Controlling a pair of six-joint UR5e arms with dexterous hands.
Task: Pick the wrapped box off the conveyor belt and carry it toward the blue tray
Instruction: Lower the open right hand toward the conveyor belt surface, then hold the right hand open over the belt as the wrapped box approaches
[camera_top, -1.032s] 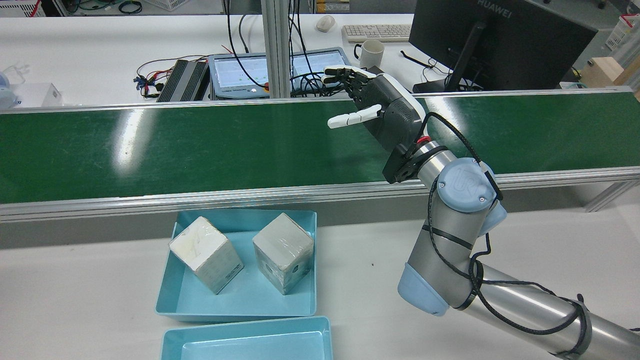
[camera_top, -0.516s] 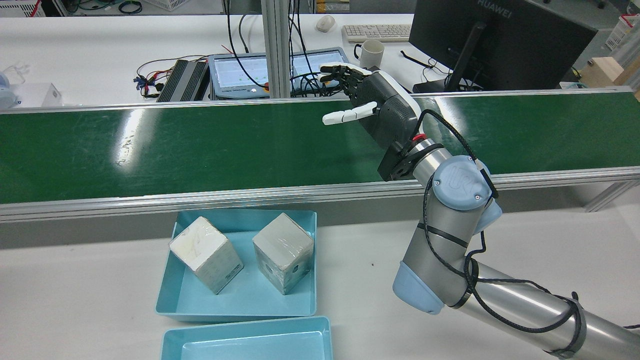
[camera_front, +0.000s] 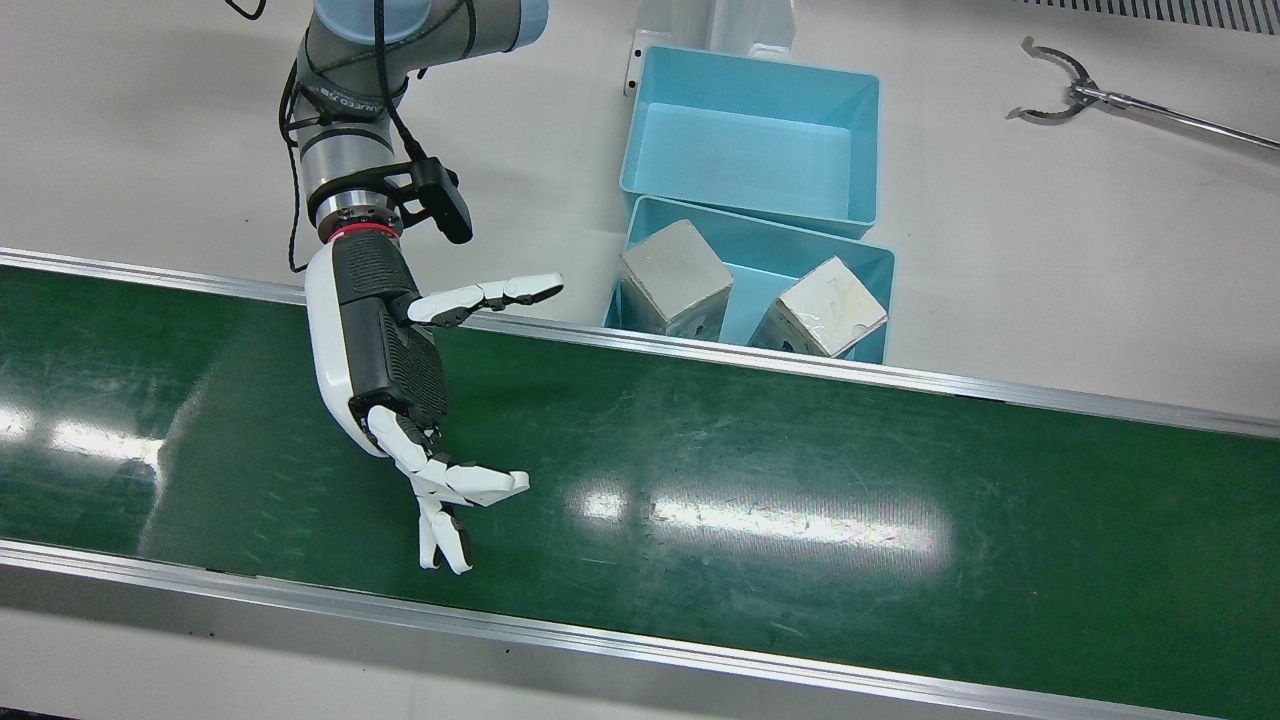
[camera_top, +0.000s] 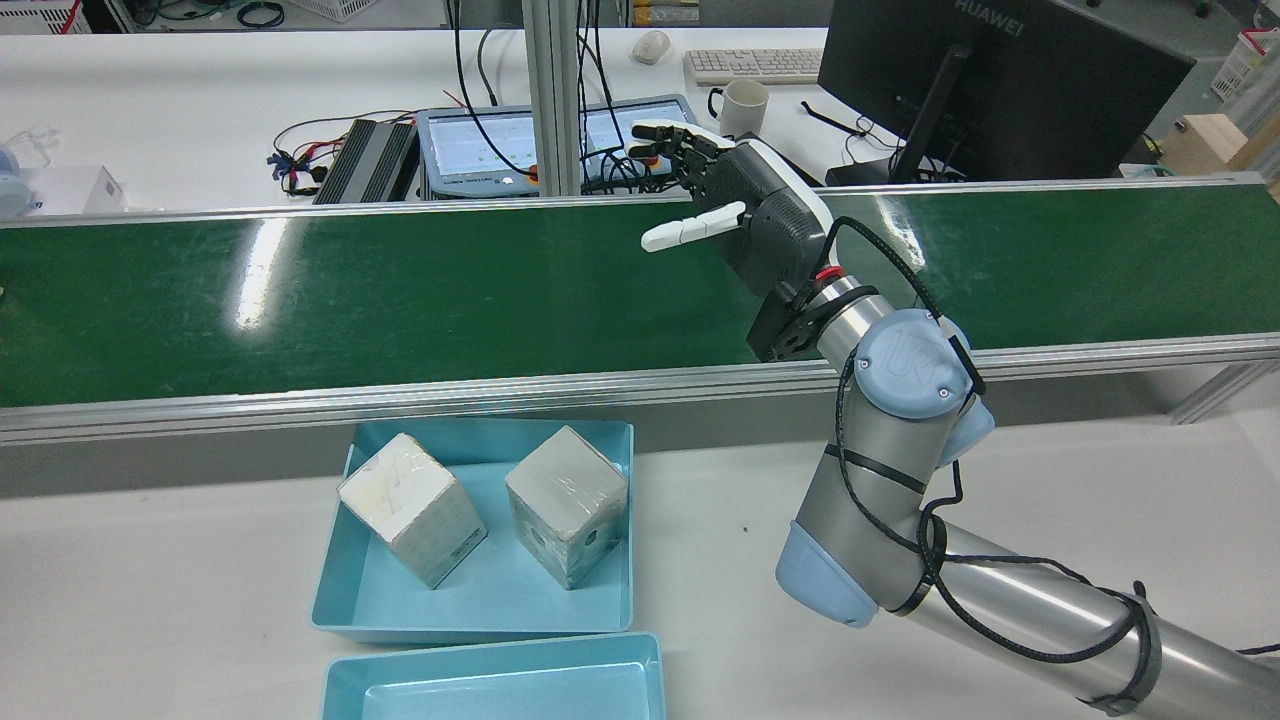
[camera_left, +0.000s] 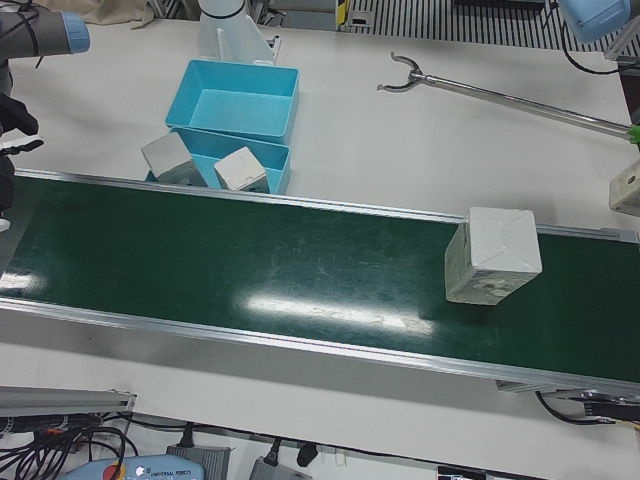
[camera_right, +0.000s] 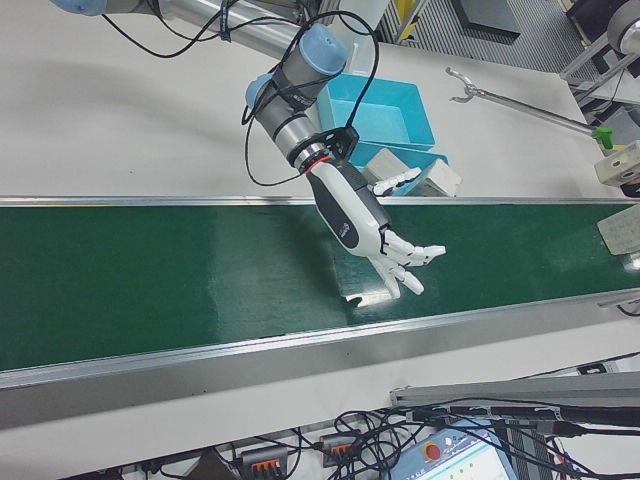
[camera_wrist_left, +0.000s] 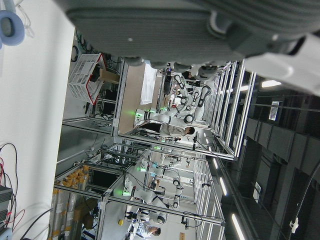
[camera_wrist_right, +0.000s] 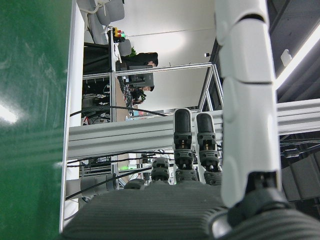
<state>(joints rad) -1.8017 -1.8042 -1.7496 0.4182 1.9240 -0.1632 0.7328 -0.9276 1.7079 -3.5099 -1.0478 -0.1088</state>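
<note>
Green conveyor belt (camera_left: 250, 260), white wrapped box (camera_left: 492, 255) upright, uncrushed

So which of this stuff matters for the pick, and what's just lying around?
For the job:
- wrapped box on the belt
- green belt
- blue tray, already holding two boxes
- right hand, open above the belt

Lying about:
- second blue tray, nothing in it
- grabber stick
- mug, keyboard, monitor beyond the belt

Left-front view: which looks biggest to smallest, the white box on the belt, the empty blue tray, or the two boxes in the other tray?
1. Empty blue tray.
2. White box, though it sits nearer the camera.
3. The two boxes look alike; no ranking.
</note>
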